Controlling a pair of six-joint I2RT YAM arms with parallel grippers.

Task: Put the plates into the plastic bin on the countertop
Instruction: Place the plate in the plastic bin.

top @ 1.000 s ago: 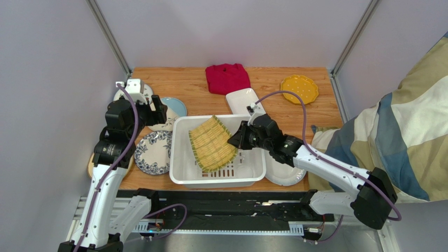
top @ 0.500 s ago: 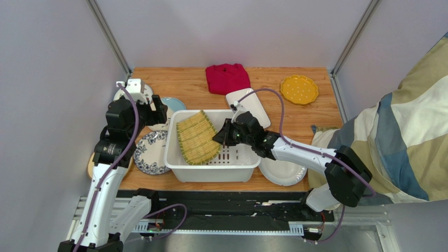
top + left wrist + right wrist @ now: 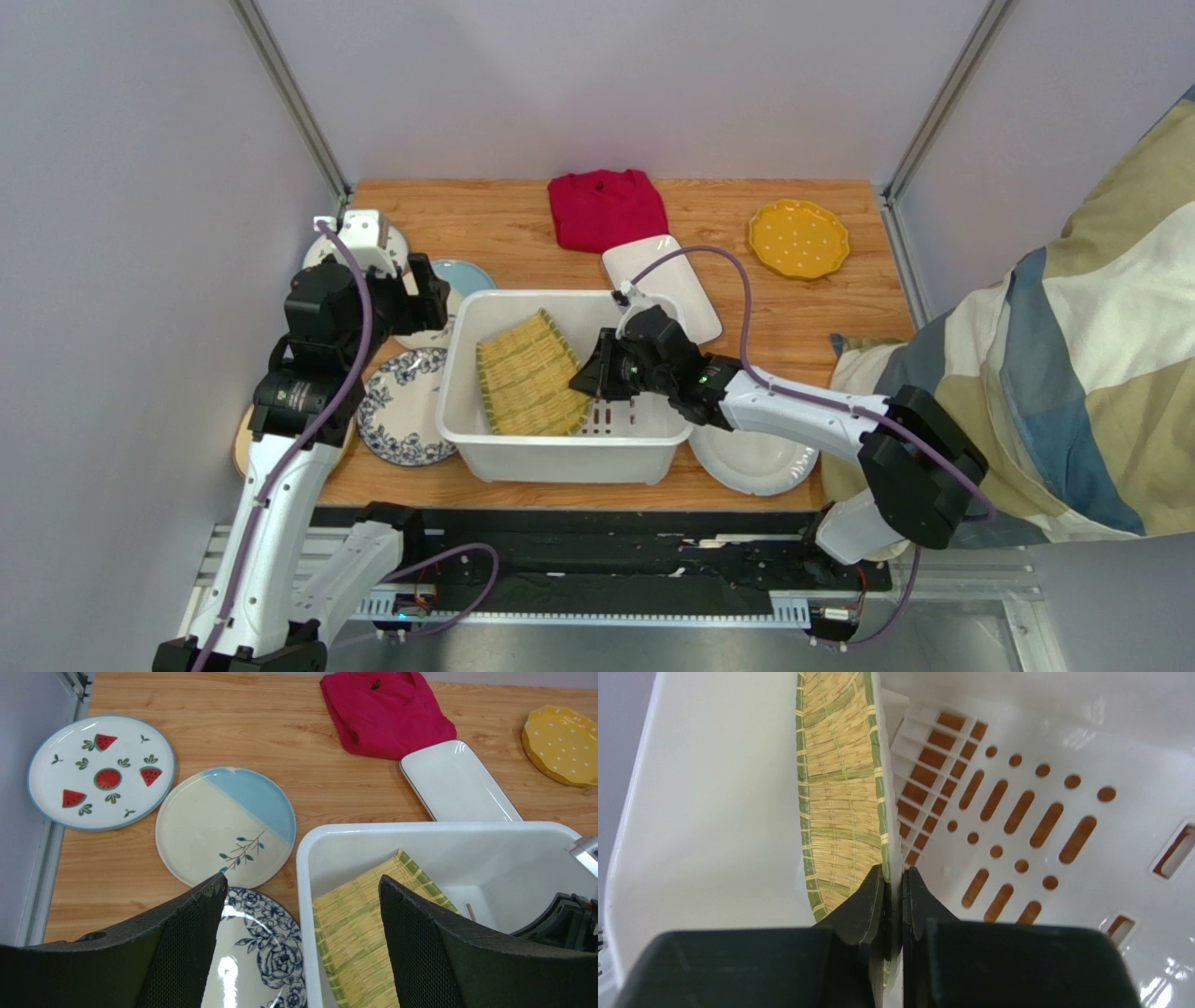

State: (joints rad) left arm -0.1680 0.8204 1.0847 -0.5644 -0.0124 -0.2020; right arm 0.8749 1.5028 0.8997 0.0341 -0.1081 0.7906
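Note:
My right gripper (image 3: 595,380) is shut on the edge of the greenish woven-look plate (image 3: 528,374) and holds it tilted inside the white plastic bin (image 3: 561,461); the plate (image 3: 840,784) stands on edge against the bin's left wall (image 3: 703,812). My left gripper (image 3: 421,297) is open and empty above the bin's left rim (image 3: 306,882), over the blue floral plate (image 3: 256,952). The cream-and-blue plate (image 3: 224,826) and the watermelon plate (image 3: 100,772) lie left on the countertop (image 3: 491,224). A white rectangular plate (image 3: 673,280), a yellow scalloped plate (image 3: 798,238) and a white round plate (image 3: 758,459) lie right.
A folded red cloth (image 3: 606,207) lies at the back middle. A striped cloth lies draped at the right edge. Metal frame posts rise at both back corners of the table.
The right gripper carried the woven plate left and down into the bin. The bin slid left and back by about a hand's width. The left arm stayed put.

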